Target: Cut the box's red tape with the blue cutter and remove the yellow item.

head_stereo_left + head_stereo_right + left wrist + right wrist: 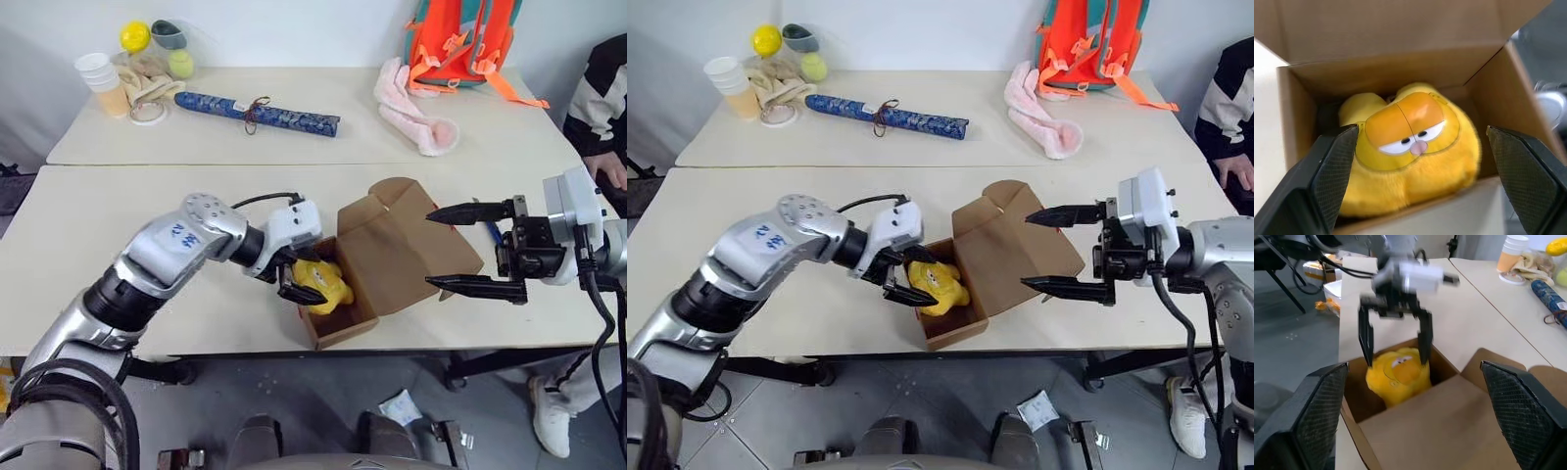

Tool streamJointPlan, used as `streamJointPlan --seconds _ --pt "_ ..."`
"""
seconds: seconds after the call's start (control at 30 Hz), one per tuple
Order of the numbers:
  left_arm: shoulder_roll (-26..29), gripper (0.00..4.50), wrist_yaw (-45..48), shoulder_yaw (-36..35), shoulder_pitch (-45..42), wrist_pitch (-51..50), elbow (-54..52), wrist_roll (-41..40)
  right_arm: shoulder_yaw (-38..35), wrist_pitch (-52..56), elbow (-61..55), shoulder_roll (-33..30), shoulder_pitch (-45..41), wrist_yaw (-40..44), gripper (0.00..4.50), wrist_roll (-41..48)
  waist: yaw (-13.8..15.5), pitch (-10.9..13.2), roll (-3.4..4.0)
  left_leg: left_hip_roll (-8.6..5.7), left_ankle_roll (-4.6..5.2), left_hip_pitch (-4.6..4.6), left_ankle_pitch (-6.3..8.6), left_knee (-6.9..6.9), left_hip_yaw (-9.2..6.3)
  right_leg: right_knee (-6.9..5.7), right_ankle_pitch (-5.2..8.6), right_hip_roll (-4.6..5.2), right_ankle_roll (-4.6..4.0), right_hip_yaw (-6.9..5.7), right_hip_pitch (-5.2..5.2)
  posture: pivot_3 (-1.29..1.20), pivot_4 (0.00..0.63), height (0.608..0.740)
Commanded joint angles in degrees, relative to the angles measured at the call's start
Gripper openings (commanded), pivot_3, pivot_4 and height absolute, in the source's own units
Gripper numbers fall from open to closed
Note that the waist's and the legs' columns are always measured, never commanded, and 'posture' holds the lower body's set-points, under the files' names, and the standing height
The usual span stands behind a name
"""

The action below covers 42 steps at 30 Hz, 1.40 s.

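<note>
The soft, rounded yellow-orange plush toy with a cartoon cat face [1410, 147] lies inside the small brown cardboard box [343, 323], whose lid flap [407, 245] stands folded back near the front edge of the pale bench [98, 225]. It looks light, squashy and fuzzy rather than slippery, so it should compress under a pinch and not break; the best hold appears to be across its rounded body, one finger on each flank, deep enough that the fur does not slide out. The left end effector [297, 280] hangs wide open over the toy, its fingers straddling it but not yet pressing. The right end effector [468, 249] is also spread open, empty, beside the raised flap. The box walls crowd the fingers on both sides, and the light carton may lift with the toy. A slim blue cutter [493, 235] lies behind the right end effector.
</note>
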State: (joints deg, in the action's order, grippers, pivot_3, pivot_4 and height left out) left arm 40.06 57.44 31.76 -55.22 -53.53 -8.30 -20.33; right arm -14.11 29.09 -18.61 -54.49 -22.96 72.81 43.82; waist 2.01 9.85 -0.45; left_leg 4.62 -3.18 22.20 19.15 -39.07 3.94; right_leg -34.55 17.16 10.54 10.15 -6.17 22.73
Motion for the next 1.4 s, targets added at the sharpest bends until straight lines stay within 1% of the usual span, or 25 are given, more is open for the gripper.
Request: streamJointPlan --seconds 0.03,0.07,0.17,0.37,0.47,0.57,0.6,0.63,0.73,0.8,0.87,0.93,1.0,1.07,1.17,1.27,1.33,1.4 --pt "-3.23 4.46 0.41 0.53 -1.44 2.23 3.47 2.94 -2.8 1.19 -3.25 -1.03 1.13 -1.41 4.5 1.98 0.26 0.01 -0.01 0.0 0.0 0.01 0.0 -0.01 0.0 0.02 0.0 0.0 0.0 0.0 0.0 0.0 0.15 0.74" --pt "-4.56 4.46 0.66 0.94 -1.82 2.69 4.86 3.58 -3.11 1.43 -3.82 -0.93 1.68 -2.05 4.5 2.17 0.44 0.01 -0.01 0.0 0.0 0.01 0.0 -0.03 0.0 0.02 0.0 0.0 0.0 0.0 -0.02 0.0 0.15 0.74" --pt "-5.87 3.85 3.02 2.73 -2.78 4.51 7.02 5.94 -4.0 2.47 -5.18 -0.96 2.9 -3.41 4.5 3.1 0.87 0.01 -0.02 0.0 0.0 0.04 0.0 -0.08 0.01 0.03 0.0 0.0 0.0 0.0 -0.02 0.0 0.15 0.74" --pt "-7.52 2.03 4.66 1.2 -3.8 7.11 10.05 8.24 -4.66 2.85 -5.99 -1.3 4.2 -4.16 4.5 3.38 1.01 0.01 -0.02 0.0 0.01 0.03 0.0 -0.08 0.01 0.03 0.0 0.0 0.0 0.0 -0.02 0.0 0.15 0.74" --pt "-10.59 1.13 2.21 -3.06 -3.57 10.06 12.42 7.82 -4.75 2.62 -6.05 -1.05 4.38 -4.72 4.5 3.0 1.1 0.02 -0.03 0.0 0.01 0.04 0.0 -0.1 0.0 0.02 0.0 0.01 0.0 0.0 -0.02 0.0 0.15 0.74" --pt "-15.51 0.36 -0.83 -9.96 -3.27 11.34 14.73 4.61 -4.76 2.11 -5.74 -0.51 4.27 -5.68 4.5 2.56 1.14 0.04 -0.07 -0.01 0.01 0.07 0.0 -0.13 0.0 0.03 0.0 0.01 0.0 0.0 -0.02 0.0 0.15 0.74" --pt "-16.62 0.19 -1.15 -11.59 -3.07 12.2 15.18 4.01 -4.71 1.84 -5.58 -0.36 4.22 -5.91 4.5 2.34 1.09 0.04 -0.07 -0.01 0.02 0.07 0.01 -0.13 0.0 0.03 0.0 0.01 0.0 -0.01 -0.02 0.0 0.15 0.74" --pt "-17.49 0.08 -1.01 -13.28 -2.77 12.57 15.51 3.05 -4.79 1.58 -5.31 -0.07 4.19 -6.32 4.5 2.22 1.02 0.04 -0.07 -0.01 0.02 0.07 0.01 -0.12 0.0 0.03 0.0 0.01 0.0 -0.01 -0.02 0.0 0.15 0.74" --pt "-20.29 0.07 -1.6 -18.44 -1.85 15.21 16.98 0.61 -4.93 0.69 -4.67 0.68 4.3 -7.43 4.5 1.84 0.9 0.04 -0.07 0.0 0.02 0.05 0.01 -0.09 0.0 0.02 0.0 0.0 0.0 -0.02 -0.02 0.0 0.15 0.74" --pt "-21.59 0.07 -1.72 -20.69 -1.6 15.83 17.84 -0.52 -4.92 0.46 -4.56 0.89 4.47 -7.76 4.5 1.8 0.86 0.04 -0.07 0.0 0.02 0.04 0.0 -0.1 0.0 0.01 0.0 0.0 0.01 -0.02 -0.02 0.0 0.15 0.74" --pt "-21.81 0.07 -2.45 -21.7 -1.64 16.32 19.71 0.15 -4.78 0.22 -4.54 1.11 4.75 -7.93 4.5 1.68 0.84 0.04 -0.07 0.0 0.02 0.04 0.0 -0.1 0.0 0.01 -0.01 0.01 0.01 -0.02 -0.02 0.0 0.15 0.74" --pt "-20.88 0.07 -1.36 -21.99 -0.94 18.21 21.17 0.83 -4.88 0.63 -4.64 1.79 4.82 -9.13 4.5 2.45 0.83 0.04 -0.07 0.0 0.02 0.03 0.0 -0.1 0.0 0.01 -0.01 0.0 0.01 -0.03 -0.02 0.0 0.15 0.74" --pt "-21.42 0.07 0.11 -24.56 -0.06 21.99 21.87 -1.04 -5.22 1.07 -4.77 2.55 4.88 -10.57 4.5 3.21 0.82 0.04 -0.07 0.0 0.02 0.03 0.0 -0.1 0.0 0.01 -0.01 0.01 0.01 -0.03 -0.02 0.0 0.15 0.74" --pt "-22.83 0.07 -0.65 -29.39 0.95 25.42 21.01 -4.19 -5.28 1.0 -5.13 3.31 5.11 -11.64 4.5 3.48 0.85 0.04 -0.07 0.0 0.02 0.04 0.0 -0.1 0.0 0.0 -0.01 0.01 0.01 -0.05 -0.02 0.0 0.15 0.74" --pt "-23.42 0.07 -2.52 -36.69 3.5 26.19 18.32 -9.32 -5.12 1.21 -5.84 4.16 5.05 -12.84 4.5 4.36 0.81 0.04 -0.07 0.0 0.02 0.06 0.0 -0.12 0.0 0.01 -0.01 0.01 0.02 -0.05 -0.02 0.0 0.15 0.74" --pt "-21.91 0.07 -4.42 -42.98 6.97 24.21 14.95 -14.25 -4.57 1.58 -6.73 5.03 4.59 -13.93 4.5 5.86 0.48 0.04 -0.07 0.01 0.02 0.0 0.0 -0.09 -0.01 -0.08 -0.01 0.01 0.02 -0.05 -0.02 0.0 0.15 0.74" --pt "-18.01 0.07 -6.53 -47.62 12.08 22.38 11.89 -15.42 -3.06 2.08 -7.97 6.67 3.63 -14.99 4.5 7.51 -0.36 0.04 -0.06 0.01 0.02 -0.04 0.0 -0.05 -0.01 -0.1 -0.01 0.01 0.02 -0.05 -0.02 0.0 0.15 0.74" --pt "-13.99 0.07 -8.47 -51.28 18.05 23.58 10.25 -14.17 -0.92 1.64 -9.05 8.69 2.69 -15.51 4.5 7.62 -1.41 0.03 -0.05 0.02 0.02 -0.13 0.0 0.01 -0.02 -0.19 -0.01 0.01 0.02 -0.05 -0.02 0.0 0.15 0.74"
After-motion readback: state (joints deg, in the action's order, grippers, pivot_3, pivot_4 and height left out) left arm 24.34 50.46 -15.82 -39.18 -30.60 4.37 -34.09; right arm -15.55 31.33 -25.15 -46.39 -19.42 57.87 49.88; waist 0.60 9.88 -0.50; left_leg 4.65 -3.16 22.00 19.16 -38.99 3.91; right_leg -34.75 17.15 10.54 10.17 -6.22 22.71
